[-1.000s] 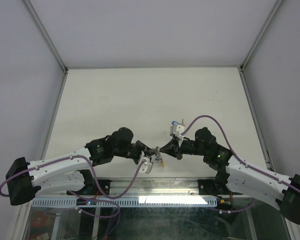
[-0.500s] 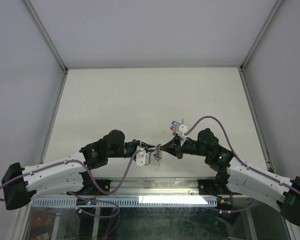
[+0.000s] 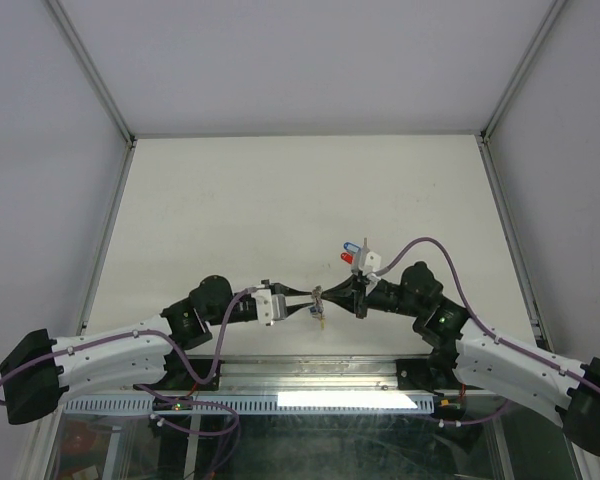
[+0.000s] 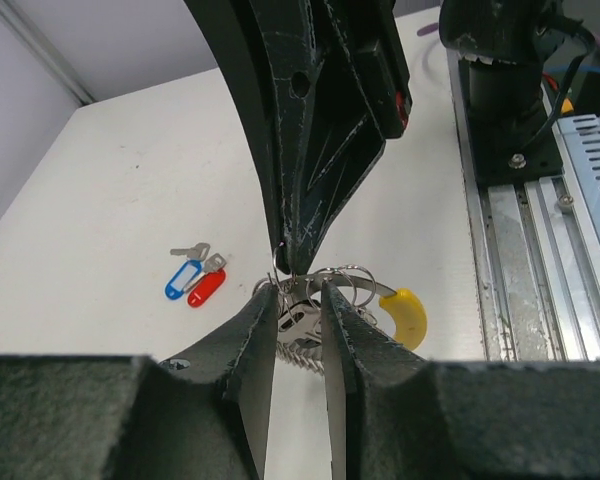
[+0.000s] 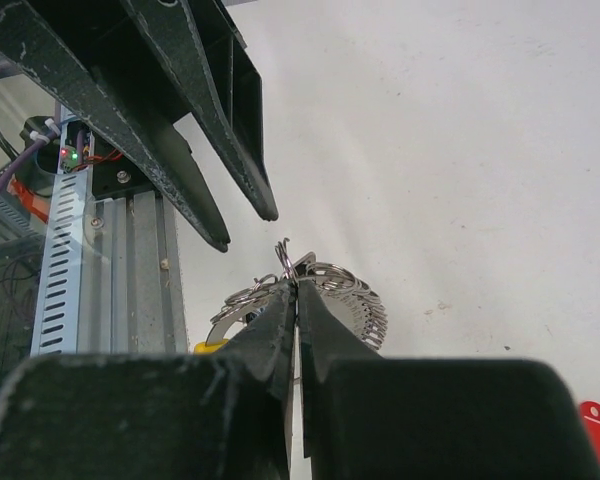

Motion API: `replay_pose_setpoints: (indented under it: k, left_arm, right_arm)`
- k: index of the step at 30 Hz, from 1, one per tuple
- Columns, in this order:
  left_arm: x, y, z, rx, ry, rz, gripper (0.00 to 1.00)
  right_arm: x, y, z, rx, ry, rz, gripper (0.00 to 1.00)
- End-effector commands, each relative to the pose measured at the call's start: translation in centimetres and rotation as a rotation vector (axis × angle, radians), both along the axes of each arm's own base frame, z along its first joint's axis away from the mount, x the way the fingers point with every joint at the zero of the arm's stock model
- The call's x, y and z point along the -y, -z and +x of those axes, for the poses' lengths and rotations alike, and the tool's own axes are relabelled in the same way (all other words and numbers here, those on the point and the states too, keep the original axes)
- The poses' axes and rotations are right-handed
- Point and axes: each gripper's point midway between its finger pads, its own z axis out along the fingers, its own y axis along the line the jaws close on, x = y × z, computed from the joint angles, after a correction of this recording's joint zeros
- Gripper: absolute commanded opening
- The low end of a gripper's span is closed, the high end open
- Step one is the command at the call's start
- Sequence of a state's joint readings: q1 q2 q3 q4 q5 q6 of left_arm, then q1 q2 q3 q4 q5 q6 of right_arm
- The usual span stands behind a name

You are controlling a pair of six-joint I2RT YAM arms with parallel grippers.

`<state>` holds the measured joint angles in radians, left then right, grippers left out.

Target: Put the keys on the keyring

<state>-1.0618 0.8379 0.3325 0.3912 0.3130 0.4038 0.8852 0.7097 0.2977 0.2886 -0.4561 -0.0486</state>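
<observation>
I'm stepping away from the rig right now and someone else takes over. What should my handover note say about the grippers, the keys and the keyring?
The left gripper has its jaws open, with the tips close to the keyring but not clamping it.
The right gripper is shut on the keyring's silvery wire.
The blue-tagged key and red-tagged key lie side by side on the table, apart from the ring.
Done: the ring is gripped.
Left: thread both of those keys. I cannot tell whether any key already hangs on the ring.
</observation>
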Motion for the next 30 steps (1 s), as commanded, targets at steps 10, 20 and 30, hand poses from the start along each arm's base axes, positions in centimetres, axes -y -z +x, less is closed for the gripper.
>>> replay_pose_setpoints:
  k: [10, 20, 30]
  left_arm:
    - [1.1, -2.1, 0.3, -0.052, -0.02, -0.145, 0.23]
    - [1.0, -1.6, 0.7, -0.068, -0.046, -0.148, 0.23]
    - [1.0, -1.0, 0.9, -0.074, -0.057, -0.14, 0.24]
  right_arm:
    - [-0.3, -4.1, 0.0, 0.104, -0.013, 0.139, 0.0]
    - [-0.2, -4.3, -0.3, 0.114, -0.025, 0.143, 0.0]
    - [-0.1, -4.7, -0.6, 0.129, -0.037, 0.158, 0.0]
